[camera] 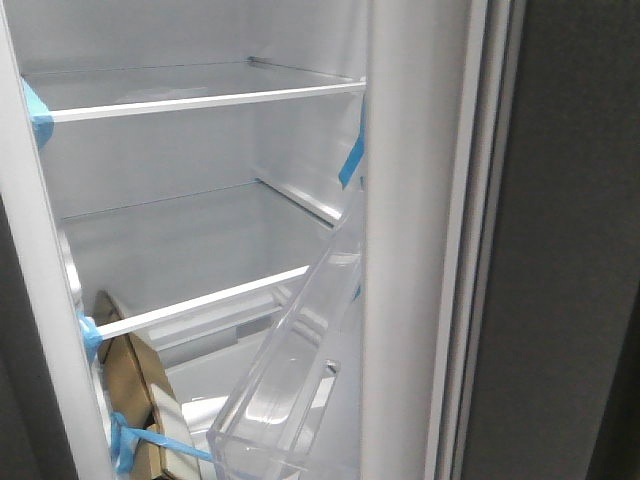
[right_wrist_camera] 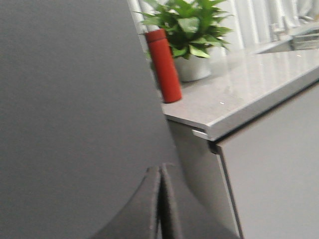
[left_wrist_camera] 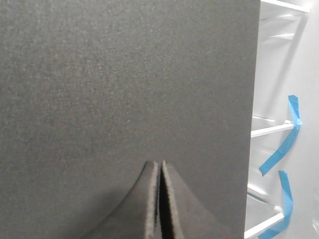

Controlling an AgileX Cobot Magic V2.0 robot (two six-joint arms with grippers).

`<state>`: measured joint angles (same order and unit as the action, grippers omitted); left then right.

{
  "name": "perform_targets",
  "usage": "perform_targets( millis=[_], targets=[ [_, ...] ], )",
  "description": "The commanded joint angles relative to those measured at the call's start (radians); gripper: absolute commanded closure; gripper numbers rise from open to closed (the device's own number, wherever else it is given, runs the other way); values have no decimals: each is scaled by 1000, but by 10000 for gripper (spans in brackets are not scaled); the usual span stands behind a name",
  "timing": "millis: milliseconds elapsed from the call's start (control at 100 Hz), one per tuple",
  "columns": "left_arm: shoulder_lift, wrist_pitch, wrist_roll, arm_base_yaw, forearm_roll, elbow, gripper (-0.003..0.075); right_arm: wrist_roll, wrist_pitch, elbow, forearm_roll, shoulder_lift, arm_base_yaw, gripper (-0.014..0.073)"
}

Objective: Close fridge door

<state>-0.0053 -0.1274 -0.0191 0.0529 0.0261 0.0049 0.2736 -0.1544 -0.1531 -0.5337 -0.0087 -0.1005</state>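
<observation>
The fridge door (camera: 570,250) stands open at the right of the front view, with its dark grey outer face, white inner lining (camera: 410,240) and clear plastic bin (camera: 290,380). Neither gripper shows in the front view. My right gripper (right_wrist_camera: 160,172) is shut and empty, its tips close against the door's dark grey face (right_wrist_camera: 75,109); I cannot tell whether they touch. My left gripper (left_wrist_camera: 159,167) is shut and empty, pointing at a dark grey matte panel (left_wrist_camera: 124,79) beside the open fridge compartment (left_wrist_camera: 284,124). I cannot tell whether it touches.
Glass shelves (camera: 200,100) with blue tape (camera: 350,160) fill the fridge, and a cardboard piece (camera: 135,390) sits low on the left. Beside the door is a pale grey cabinet (right_wrist_camera: 274,189) under a stone-grey countertop (right_wrist_camera: 249,89), with a red bottle (right_wrist_camera: 164,64) and a potted plant (right_wrist_camera: 192,30).
</observation>
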Motion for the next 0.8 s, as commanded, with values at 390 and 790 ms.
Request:
perform_targets(
  millis=[390,790],
  targets=[
    [-10,-73,-4,-5,4,35,740,3,-349,-577,44,233,-7,638],
    [-10,-73,-4,-5,4,35,740,3,-490,-896,44,477,181,638]
  ],
)
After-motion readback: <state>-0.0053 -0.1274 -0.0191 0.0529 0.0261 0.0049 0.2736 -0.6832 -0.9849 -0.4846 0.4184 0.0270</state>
